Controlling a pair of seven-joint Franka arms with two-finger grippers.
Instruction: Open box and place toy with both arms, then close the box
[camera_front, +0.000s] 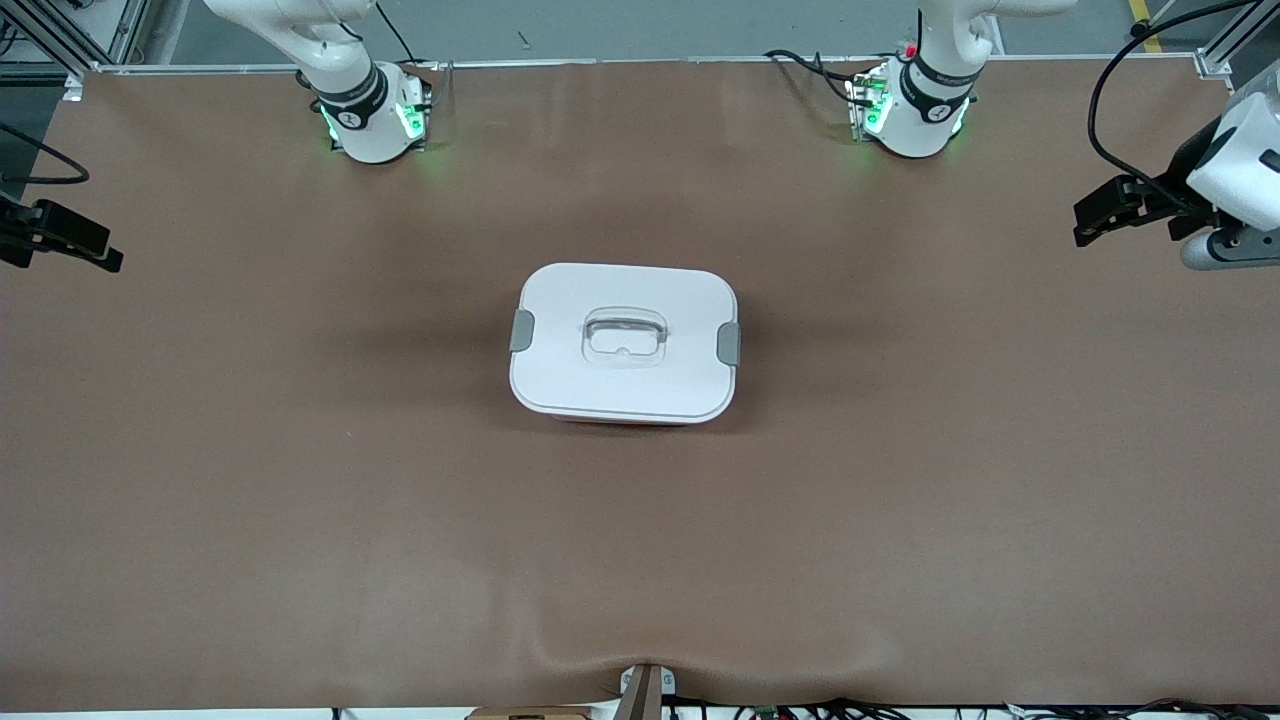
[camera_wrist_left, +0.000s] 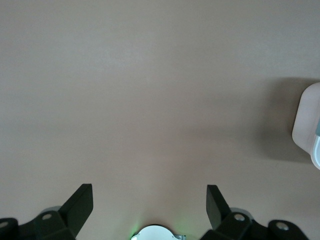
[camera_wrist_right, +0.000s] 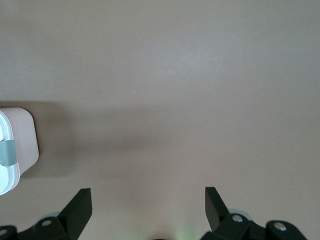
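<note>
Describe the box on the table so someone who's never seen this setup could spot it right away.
On the brown table, look at the middle, midway between the two arms' ends. The box sits there alone: a rounded-rectangular container with a white lid, a recessed clear handle at its centre, a grey clip on each short side and a white base.

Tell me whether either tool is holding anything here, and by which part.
Nothing is held. The left tool and right tool are both open over bare table; the box sits closed, untouched.
</note>
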